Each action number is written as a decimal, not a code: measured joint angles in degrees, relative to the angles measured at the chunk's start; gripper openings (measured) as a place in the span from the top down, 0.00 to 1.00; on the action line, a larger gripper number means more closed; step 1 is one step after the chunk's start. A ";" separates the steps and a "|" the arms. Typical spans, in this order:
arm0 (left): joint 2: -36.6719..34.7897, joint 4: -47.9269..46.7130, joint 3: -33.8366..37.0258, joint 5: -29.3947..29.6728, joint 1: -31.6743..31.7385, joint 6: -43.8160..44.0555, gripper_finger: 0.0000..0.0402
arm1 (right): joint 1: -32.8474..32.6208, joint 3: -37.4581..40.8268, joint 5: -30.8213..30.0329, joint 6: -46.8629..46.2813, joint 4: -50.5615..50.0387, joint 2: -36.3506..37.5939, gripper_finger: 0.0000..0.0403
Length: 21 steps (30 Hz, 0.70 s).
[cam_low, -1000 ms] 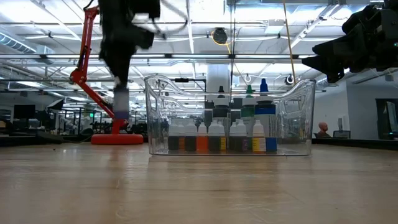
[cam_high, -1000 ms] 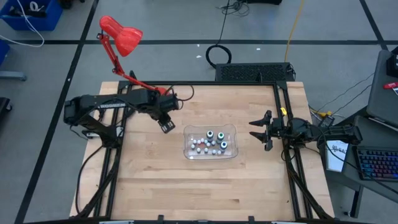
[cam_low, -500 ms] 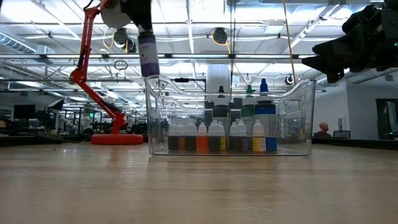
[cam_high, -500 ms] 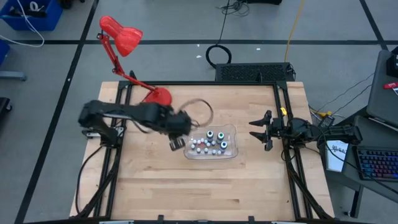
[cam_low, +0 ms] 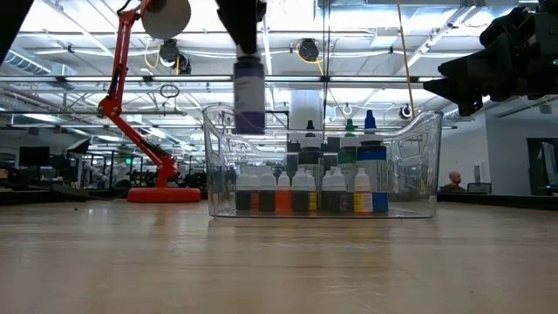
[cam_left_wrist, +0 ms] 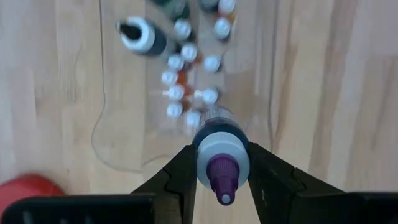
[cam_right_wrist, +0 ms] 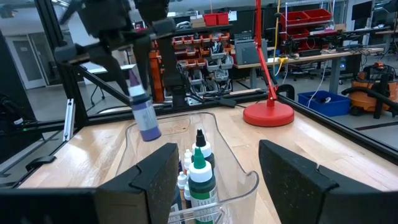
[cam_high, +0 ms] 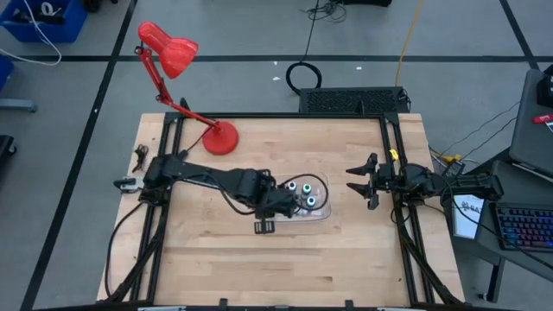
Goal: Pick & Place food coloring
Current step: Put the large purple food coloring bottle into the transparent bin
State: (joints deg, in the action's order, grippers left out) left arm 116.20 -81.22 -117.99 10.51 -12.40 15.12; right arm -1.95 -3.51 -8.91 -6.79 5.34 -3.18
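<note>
A clear plastic tray (cam_high: 323, 195) stands at mid-table on its flat bottom (cam_low: 323, 212). Several small dropper bottles (cam_low: 301, 192) and taller dark bottles with green and blue caps (cam_low: 349, 144) stand upright in it. My left gripper (cam_high: 276, 205) hovers over the tray's left end, shut on a purple food coloring bottle (cam_low: 248, 92), which also shows in the right wrist view (cam_right_wrist: 144, 118). My right gripper (cam_high: 361, 183) waits open beside the tray's right end, touching nothing. The left arm hides the tray's left part from above. My left gripper pinches the purple bottle between its two fingers (cam_left_wrist: 185, 171) at the pale shoulder just under the purple nozzle (cam_left_wrist: 222, 152). The fingers come from above, pointing down. The bottle hangs nearly upright below them, lifted clear, its bottom over the tray's left end.
A red desk lamp stands with its base (cam_high: 220, 136) at the table's far left, its arm reaching up beyond the far edge. Black frame rails (cam_high: 393, 155) run along the table's left and right sides. Bare wood (cam_high: 285, 259) lies near of the tray.
My left arm has swept from beside the lamp base toward the table's right and near side, carrying the purple bottle, and now stands over the tray's left end. The right arm has kept still.
</note>
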 joint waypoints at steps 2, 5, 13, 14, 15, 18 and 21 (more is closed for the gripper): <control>0.64 -0.18 0.17 -0.11 0.13 0.15 0.70 | 0.00 -0.02 -0.02 -0.02 0.00 0.00 0.48; 0.97 0.18 0.19 -0.99 0.17 0.06 0.70 | 0.01 0.00 -0.01 -0.01 0.00 0.00 0.48; 0.96 1.73 0.51 -2.24 0.10 0.01 0.70 | 0.00 -0.02 -0.01 -0.02 0.00 0.00 0.48; 1.33 2.07 0.74 -2.65 0.11 -0.10 0.70 | 0.00 -0.01 -0.01 -0.02 0.00 0.00 0.48; 1.46 2.02 1.18 -2.92 0.21 -0.22 0.70 | 0.01 -0.01 -0.01 -0.01 0.00 0.00 0.48; 1.84 2.93 3.35 -3.56 0.36 -0.50 0.70 | 0.02 -0.02 -0.02 0.00 0.00 0.02 0.48; 1.60 5.35 5.76 -5.94 0.84 -1.10 0.70 | 0.00 -0.02 0.00 -0.01 0.07 0.02 0.48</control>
State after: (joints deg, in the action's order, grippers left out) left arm 117.80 -75.87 -112.23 4.57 -11.56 14.02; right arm -1.96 -3.53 -8.91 -6.79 5.41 -3.16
